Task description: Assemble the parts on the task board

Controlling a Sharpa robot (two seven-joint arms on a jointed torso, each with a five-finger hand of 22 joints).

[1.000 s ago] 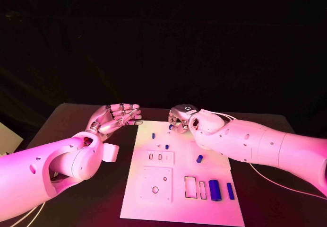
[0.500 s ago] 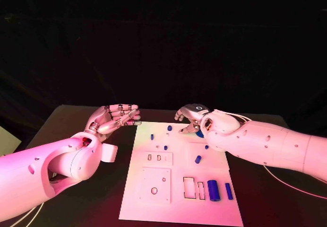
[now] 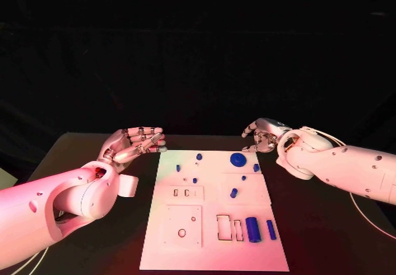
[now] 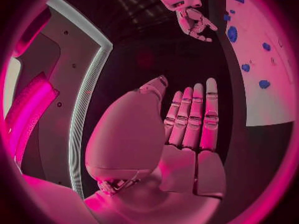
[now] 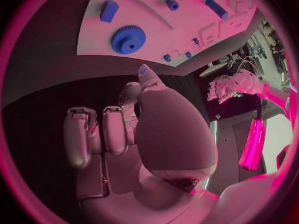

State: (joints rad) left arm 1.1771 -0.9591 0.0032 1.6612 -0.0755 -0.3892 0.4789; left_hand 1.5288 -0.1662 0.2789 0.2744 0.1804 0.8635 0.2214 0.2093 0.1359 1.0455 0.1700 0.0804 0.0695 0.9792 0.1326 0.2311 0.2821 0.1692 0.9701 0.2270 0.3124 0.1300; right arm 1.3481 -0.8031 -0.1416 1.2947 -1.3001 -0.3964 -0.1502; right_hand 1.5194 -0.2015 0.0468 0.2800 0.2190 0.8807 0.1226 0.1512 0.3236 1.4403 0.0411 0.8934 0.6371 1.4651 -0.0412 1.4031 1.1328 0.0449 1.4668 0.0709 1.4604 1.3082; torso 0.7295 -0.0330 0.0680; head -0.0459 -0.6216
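The white task board [image 3: 216,252] lies in the middle of the black table. A blue gear [image 3: 237,158] lies near its far edge, with small blue pegs [image 3: 199,156] beside it. Two blue cylinders [image 3: 253,229] lie near the front right. My left hand [image 3: 132,143] hovers left of the board's far corner, fingers straight and close together, holding nothing. My right hand [image 3: 262,134] hangs beyond the far right corner, fingers loosely bent, nothing in them. In the right wrist view the gear [image 5: 129,39] sits bare on the board [image 5: 187,20] past my fingers [image 5: 81,134].
The board carries rectangular slots [image 3: 222,226] and round holes [image 3: 181,232] in its raised plates. More small blue parts [image 3: 233,192] lie mid-board. Black table [image 3: 330,229] surrounds the board on both sides. The left wrist view shows the board [image 4: 268,84] and my right hand [image 4: 190,15].
My right hand has drawn back off the board's far edge toward the right, and the blue gear now lies uncovered. The left hand has kept its place.
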